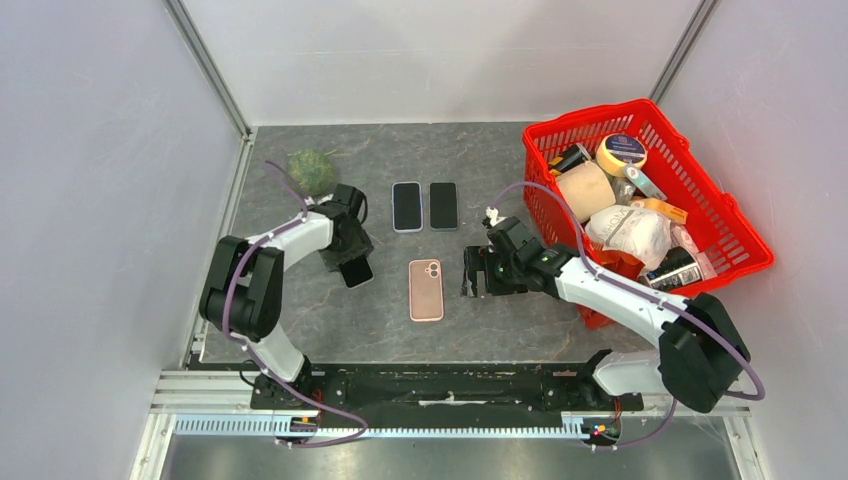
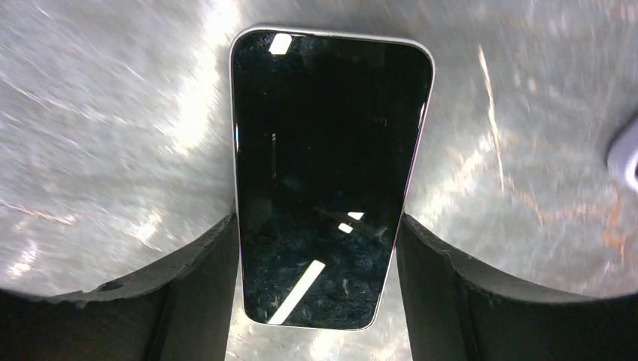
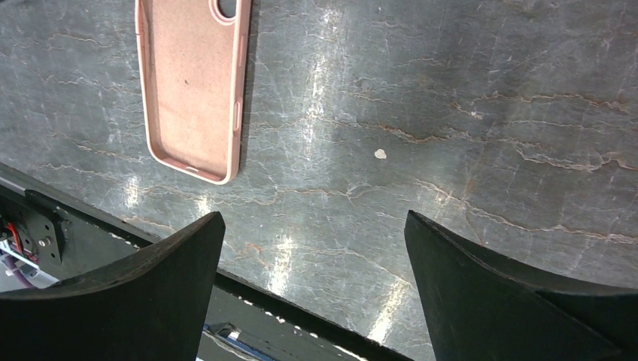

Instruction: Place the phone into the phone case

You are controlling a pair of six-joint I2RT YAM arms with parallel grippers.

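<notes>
- The left pincer (image 1: 347,252) is clamped on the phone (image 1: 356,270). In its wrist view the two dark fingers (image 2: 195,301) lie against both long edges of the phone's (image 2: 331,150) lower half.
- The phone's black screen faces the wrist camera, and its upper half juts out past the fingertips.
- From above, the phone sits askew under the left pincer, in the left half of the table (image 1: 300,325), roughly halfway between the far and near edges. I cannot tell whether it is lifted or touching the surface.
- The phone case (image 1: 426,289), pink, lies flat with its hollow side up. It sits near the table's middle, towards the near edge, to the right of the held phone and apart from it.
- The right pincer (image 1: 478,272) hovers just right of the case with its jaws spread wide, holding nothing. Its wrist view shows only bare table between the fingertips (image 3: 188,263), with the case (image 3: 192,90) off to one side.
- Two other phones (image 1: 407,206) lie side by side beyond the case, screens up.
- A red basket (image 1: 745,240) packed with goods stands at the right edge.
- A green round lump (image 1: 312,172) sits near the far left corner.
</notes>
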